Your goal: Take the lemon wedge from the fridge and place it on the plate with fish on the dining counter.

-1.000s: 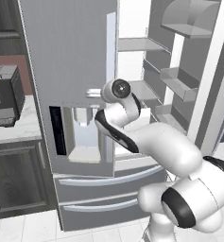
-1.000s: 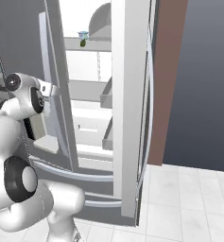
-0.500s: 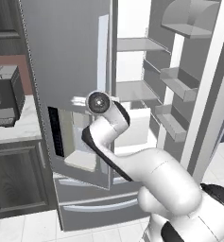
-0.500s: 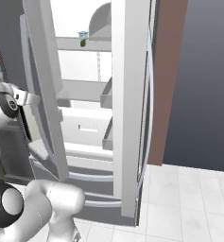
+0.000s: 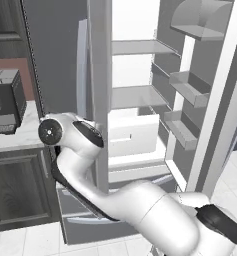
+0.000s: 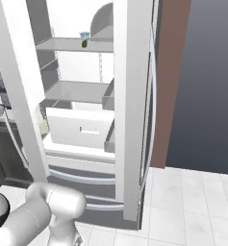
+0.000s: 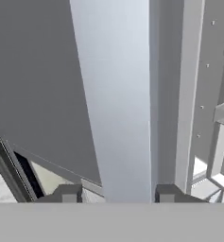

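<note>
Pincer (image 7: 114,193) spread astride upright fridge (image 5: 135,100) door handle, lemon wedge (image 6: 84,44) on top shelf, orientation unreadable

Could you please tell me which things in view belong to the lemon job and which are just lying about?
Job: lemon wedge on the upper shelf; fridge, standing open.
Lying about: pale blue cup by the wedge; dark appliance on the side counter.

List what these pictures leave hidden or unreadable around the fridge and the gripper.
- Lemon wedge: right base view, a tiny dark speck beside the pale blue cup; shape unreadable.
- Gripper: hand view, fingertips visible near the bottom edge; contact with the fridge door handle unclear.
- Top shelf's contents: left base view, hidden behind the door edge.
</note>
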